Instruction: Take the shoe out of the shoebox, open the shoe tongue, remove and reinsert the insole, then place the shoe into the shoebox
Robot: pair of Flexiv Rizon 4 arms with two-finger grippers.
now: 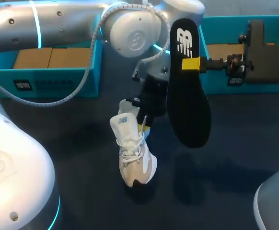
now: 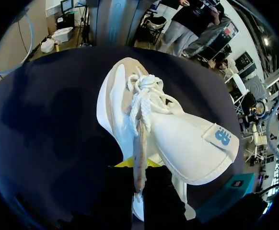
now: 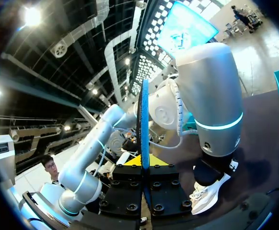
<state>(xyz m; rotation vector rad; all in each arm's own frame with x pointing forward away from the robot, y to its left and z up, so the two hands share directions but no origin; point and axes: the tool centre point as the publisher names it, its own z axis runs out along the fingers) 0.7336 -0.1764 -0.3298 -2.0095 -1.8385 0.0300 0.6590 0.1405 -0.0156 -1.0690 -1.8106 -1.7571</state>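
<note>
White shoe (image 1: 132,155): held tilted just above the dark table (image 1: 72,139), long axis near-to-far, toe toward me, tongue folded open.
Left gripper (image 1: 144,126): pinching the shoe's collar edge at the side, beside the tongue.
Black insole (image 1: 190,105): in the air beside the shoe, hanging lengthwise, broad end down.
Right gripper (image 1: 193,63): pressed together on the insole near its upper end.
Risk: the long free end could buckle against tongue or laces; the rim-held shoe could twist.

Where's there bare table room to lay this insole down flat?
Two bare patches of dark table: one between the left teal shoebox and the white sneaker, one right of the sneaker, in front of the right teal shoebox. The middle is crowded: left fingers grip the sneaker, and the black insole hangs in the right fingers.
</note>
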